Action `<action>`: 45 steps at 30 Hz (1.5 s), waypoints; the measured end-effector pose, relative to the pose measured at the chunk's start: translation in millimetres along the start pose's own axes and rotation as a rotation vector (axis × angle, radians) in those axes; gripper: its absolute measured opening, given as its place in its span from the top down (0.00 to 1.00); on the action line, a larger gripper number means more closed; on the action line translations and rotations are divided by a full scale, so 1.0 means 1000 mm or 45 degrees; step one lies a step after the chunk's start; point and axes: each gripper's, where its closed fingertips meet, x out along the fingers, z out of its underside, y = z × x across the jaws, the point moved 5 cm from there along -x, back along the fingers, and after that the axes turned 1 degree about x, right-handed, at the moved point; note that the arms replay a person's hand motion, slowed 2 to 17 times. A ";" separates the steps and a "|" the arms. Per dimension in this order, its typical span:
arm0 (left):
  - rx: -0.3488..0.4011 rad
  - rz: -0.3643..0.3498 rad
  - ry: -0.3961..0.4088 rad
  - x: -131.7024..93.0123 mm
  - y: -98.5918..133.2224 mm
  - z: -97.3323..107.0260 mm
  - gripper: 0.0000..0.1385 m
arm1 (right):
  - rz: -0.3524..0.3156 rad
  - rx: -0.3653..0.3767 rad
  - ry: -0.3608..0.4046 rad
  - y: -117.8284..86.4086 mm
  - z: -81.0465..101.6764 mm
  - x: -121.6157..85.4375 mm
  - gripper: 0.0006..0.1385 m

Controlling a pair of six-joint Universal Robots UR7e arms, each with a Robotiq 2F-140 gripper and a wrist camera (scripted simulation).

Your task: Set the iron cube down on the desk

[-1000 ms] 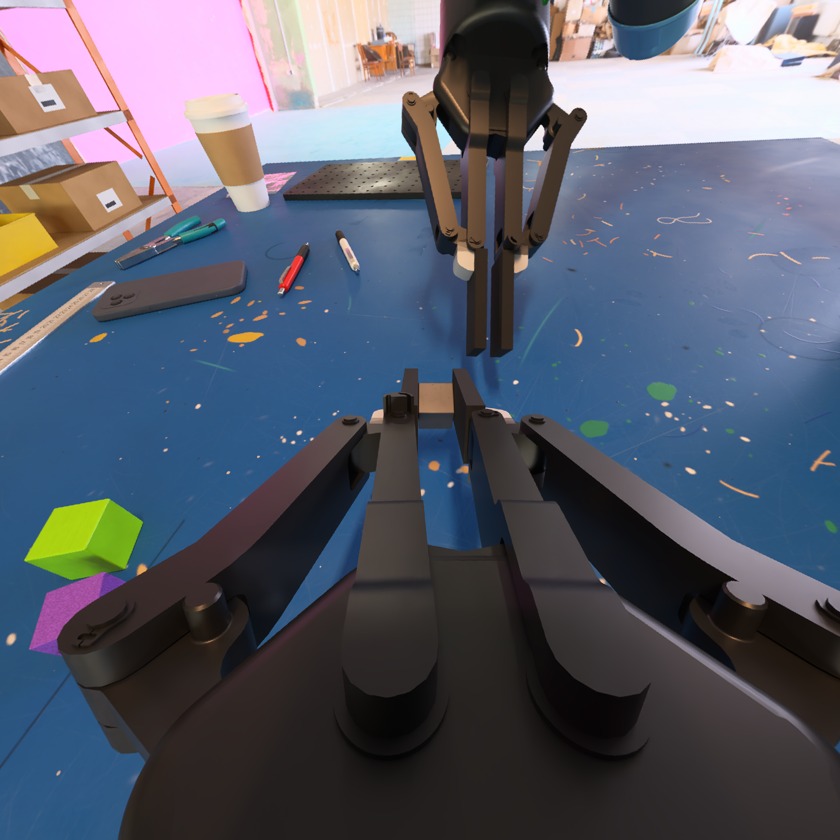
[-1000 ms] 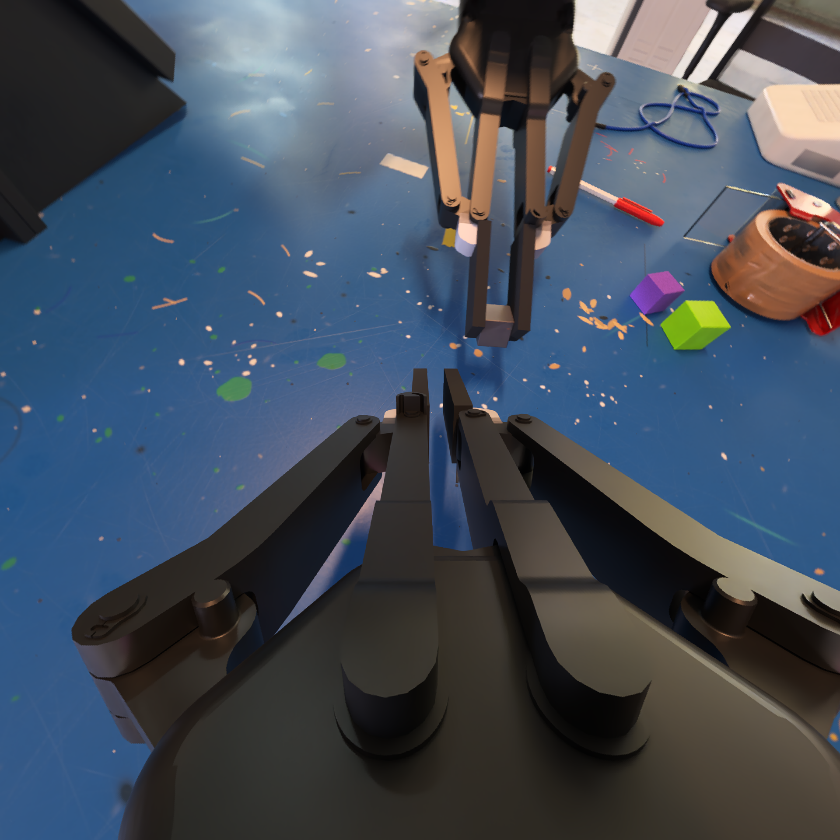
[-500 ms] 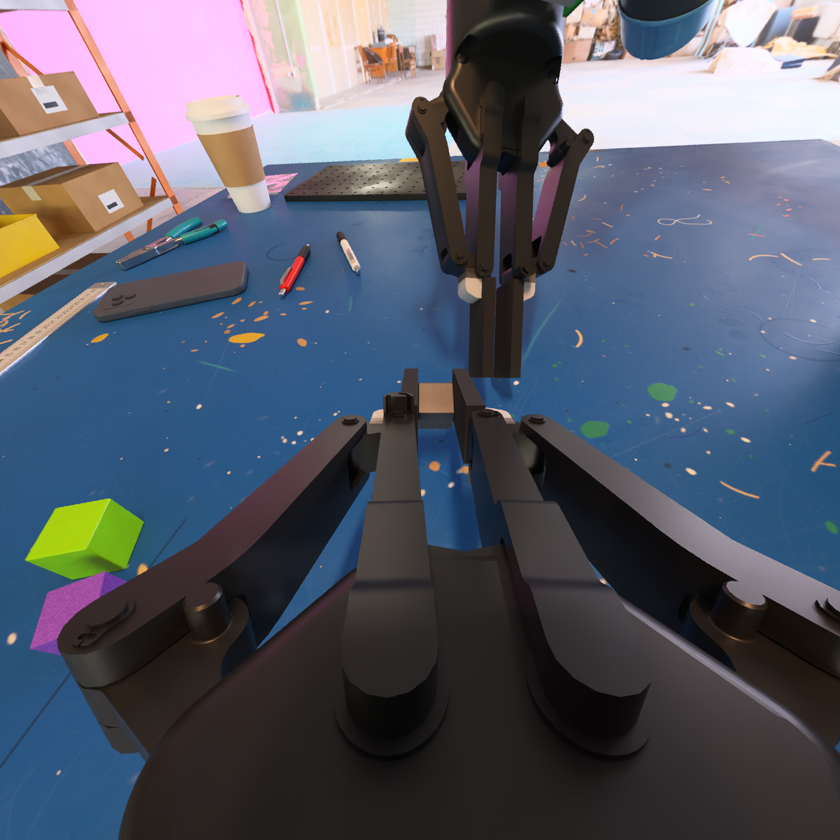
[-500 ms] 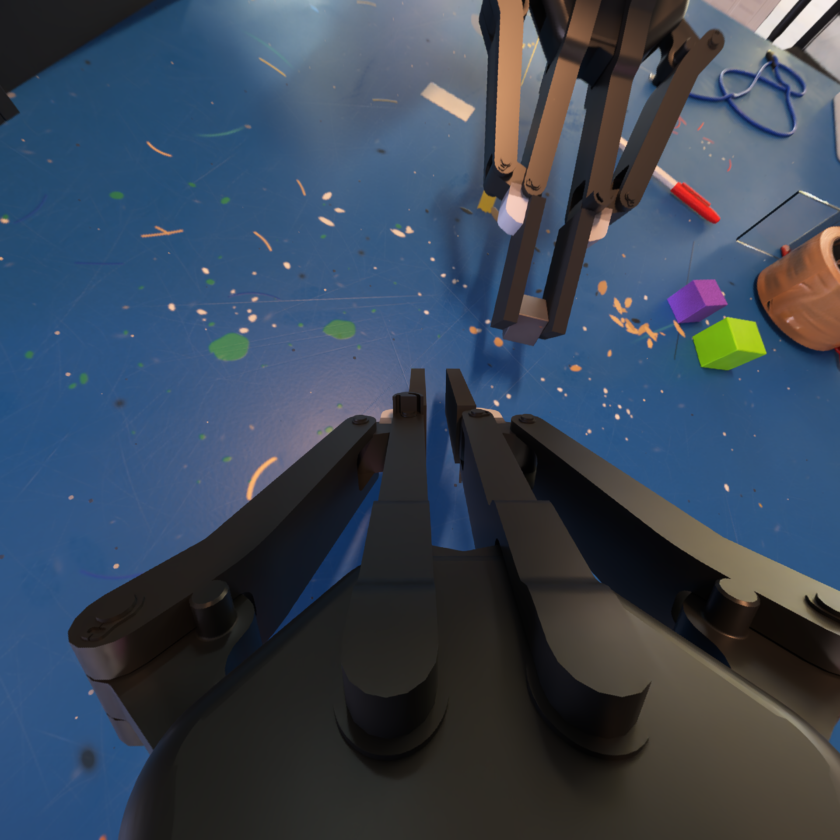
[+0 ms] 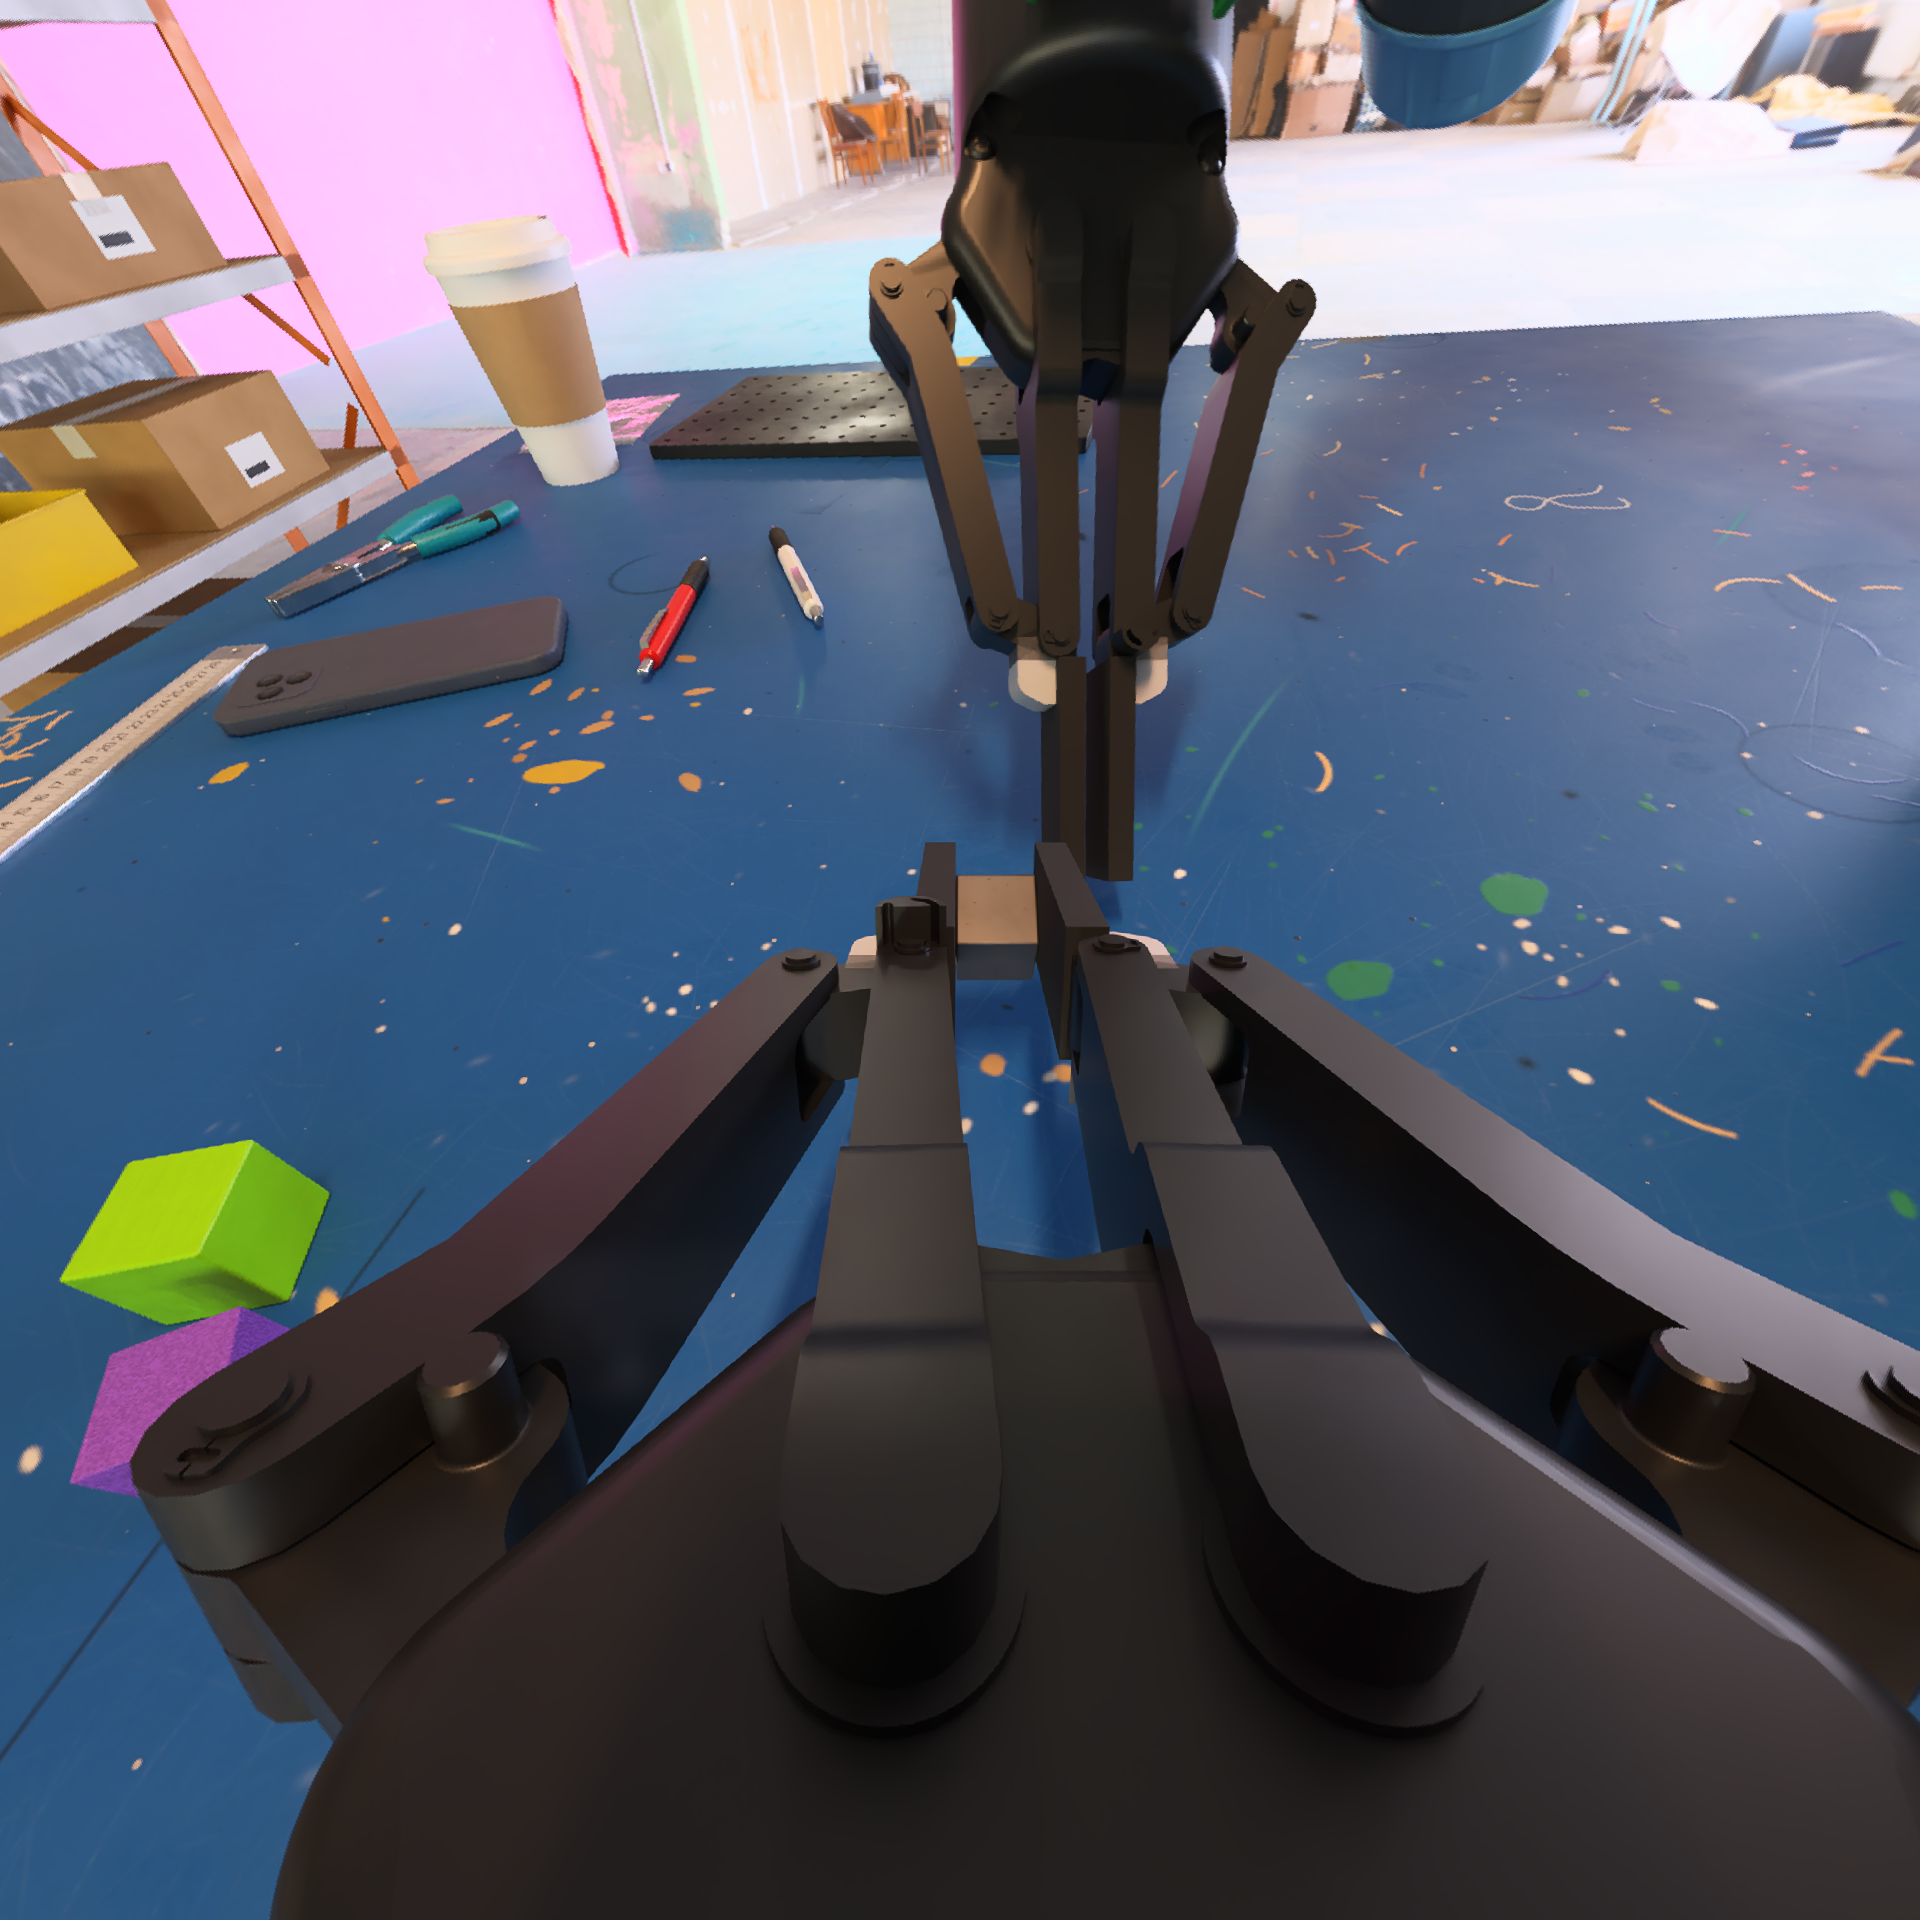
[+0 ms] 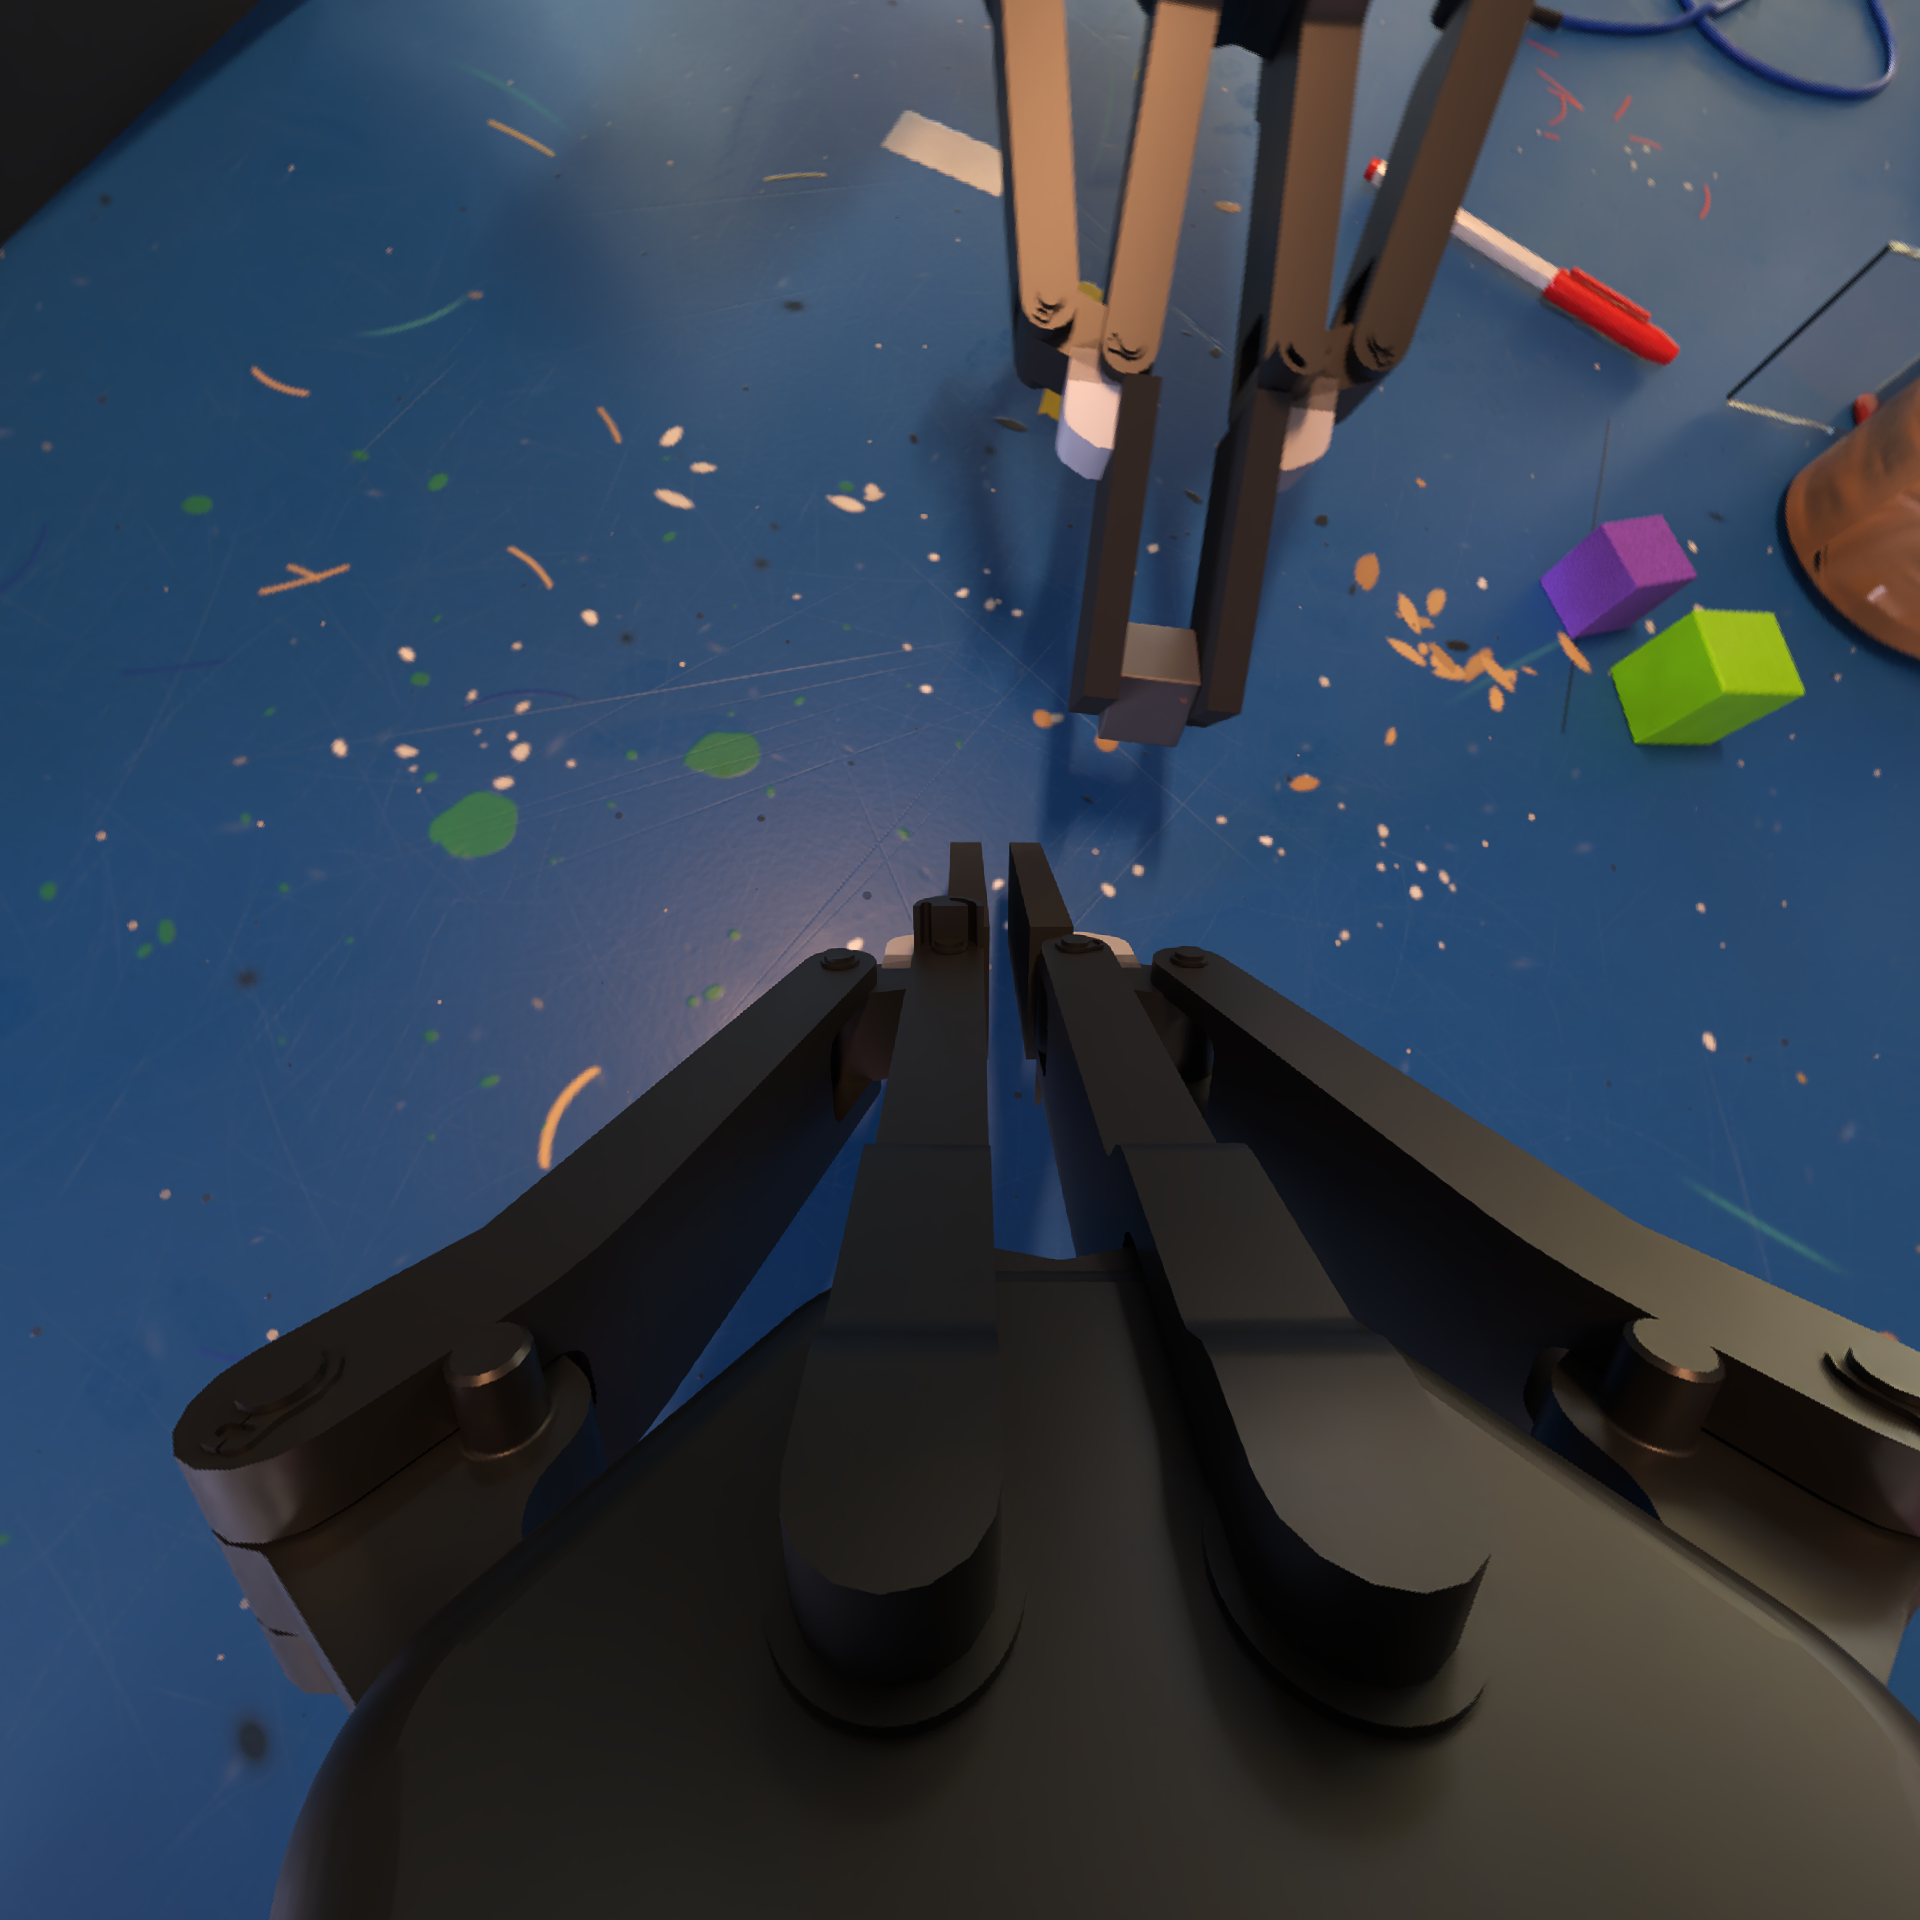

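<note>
**Grey cube pinched above the blue desk**

The paint-speckled blue desk (image 5: pixel 1558 727) fills both views. The left gripper (image 5: pixel 995 894), black and 2-fingered, pinches the small grey iron cube (image 5: pixel 995 910) between its fingertips; in the right wrist view the cube (image 6: pixel 1151 681) pokes out below the pads, close over the desk, and whether it touches the surface cannot be told. The right gripper (image 6: pixel 995 878) hangs just beside it with its 2 fingers pressed nearly together on nothing, pointing down at the desk.

Along the far edge lie a black perforated plate (image 5: pixel 831 416) and a tall paper coffee cup with a white lid (image 5: pixel 530 343). A dark grey phone (image 5: pixel 405 665) lies face down, near teal-handled pliers (image 5: pixel 395 551). A lime green cube (image 5: pixel 197 1231) sits just beside a purple cube (image 5: pixel 156 1382), both well apart from the grippers. A red pen (image 5: pixel 673 615) and a white marker (image 5: pixel 798 575) lie near each other.
</note>
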 end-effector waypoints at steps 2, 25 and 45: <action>-0.002 0.000 0.001 0.000 0.000 0.000 0.86 | -0.012 0.056 0.002 0.004 0.001 0.000 0.95; -0.006 -0.002 -0.015 0.001 0.000 0.001 0.86 | 0.020 0.457 0.152 0.019 0.019 -0.018 0.89; -0.022 0.012 -0.056 0.002 0.002 0.003 0.86 | -0.030 0.448 0.103 -0.003 0.005 0.000 0.87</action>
